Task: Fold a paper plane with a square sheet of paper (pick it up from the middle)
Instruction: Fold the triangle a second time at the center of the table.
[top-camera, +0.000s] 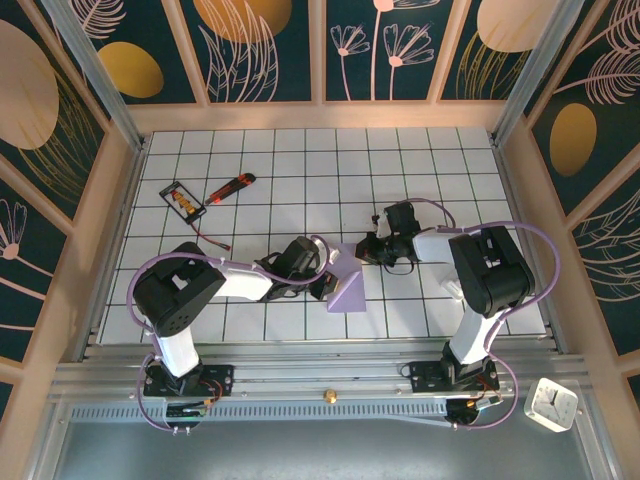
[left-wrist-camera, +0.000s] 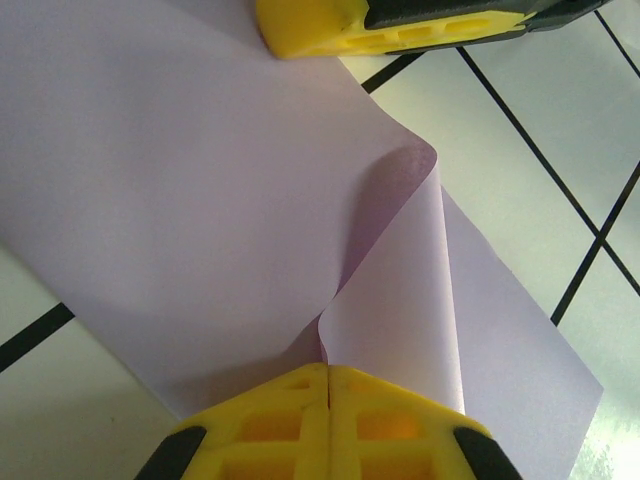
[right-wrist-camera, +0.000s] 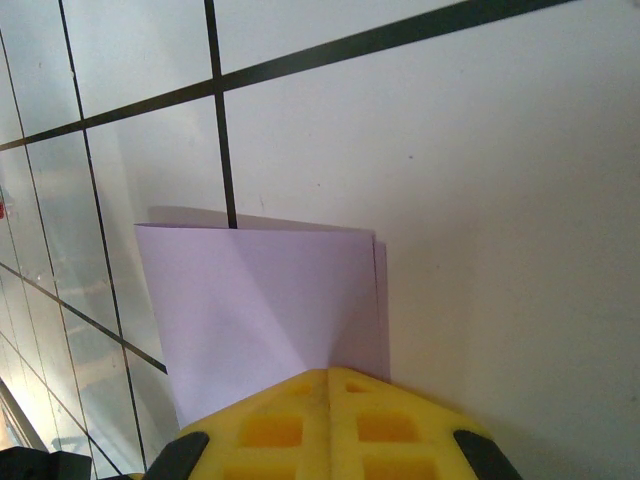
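White grid-tiled table (top-camera: 300, 150), teal floral panels on the walls around it. Square sheet of paper (top-camera: 347, 288) lies near table centre between the two arms, partly folded, one flap lifted off the surface. Left end effector (left-wrist-camera: 328, 372) is closed, pinching the edge of that raised flap. Right end effector (right-wrist-camera: 328, 378) is closed, tips down on the folded far side of the sheet; can't tell if paper sits between its pads. Black-framed card (top-camera: 182, 200) and red-orange utility knife (top-camera: 230, 187) sit far-left, well apart from the sheet. Small white clock (top-camera: 552, 403) off the table, near-right.
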